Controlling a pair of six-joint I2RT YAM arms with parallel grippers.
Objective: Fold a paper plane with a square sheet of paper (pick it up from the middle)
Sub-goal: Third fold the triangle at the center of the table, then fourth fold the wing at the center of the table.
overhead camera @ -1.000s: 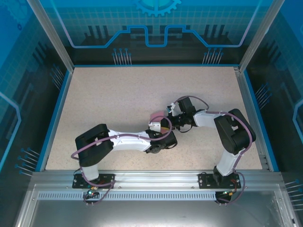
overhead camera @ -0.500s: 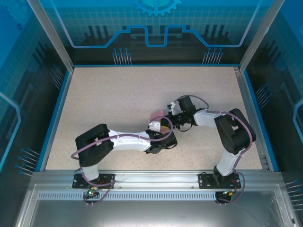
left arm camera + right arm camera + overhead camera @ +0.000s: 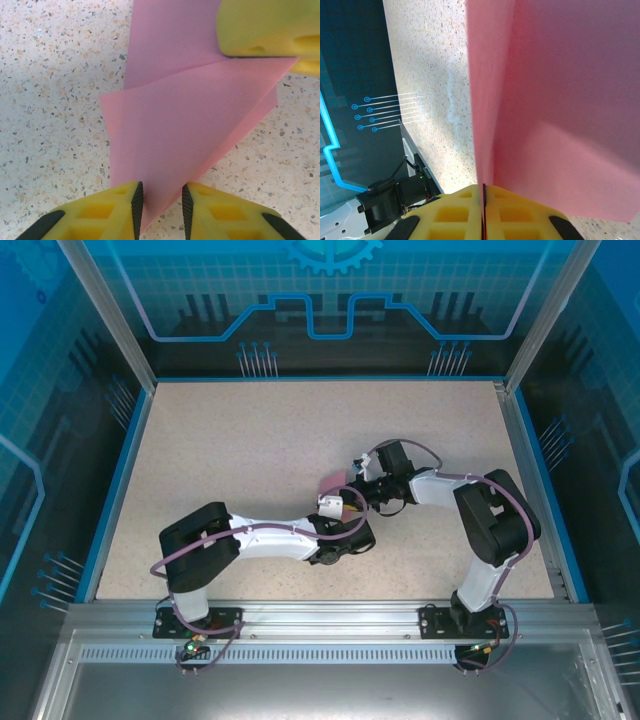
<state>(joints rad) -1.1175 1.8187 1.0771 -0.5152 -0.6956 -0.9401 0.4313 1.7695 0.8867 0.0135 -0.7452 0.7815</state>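
Observation:
The square sheet of paper is pink, creased into overlapping triangular flaps, and lies mid-table. In the left wrist view its pointed lower corner reaches between the fingers of my left gripper. That gripper is open by a narrow gap and its pads stand apart from the paper on both sides. My right gripper is shut on the paper's edge, holding that part up on edge. One of its yellow fingers rests at the sheet's upper right corner. From above, both grippers meet over the sheet, the left gripper just below the right gripper.
The speckled table is bounded by a blue rim and aluminium posts. Both arms stretch inward from their bases at the near edge. A dark arm base with cables stands beyond the table edge.
My left gripper's jaws have narrowed around the paper's corner, and its wrist has crept slightly toward the right gripper. The right gripper keeps its grip in the same place.

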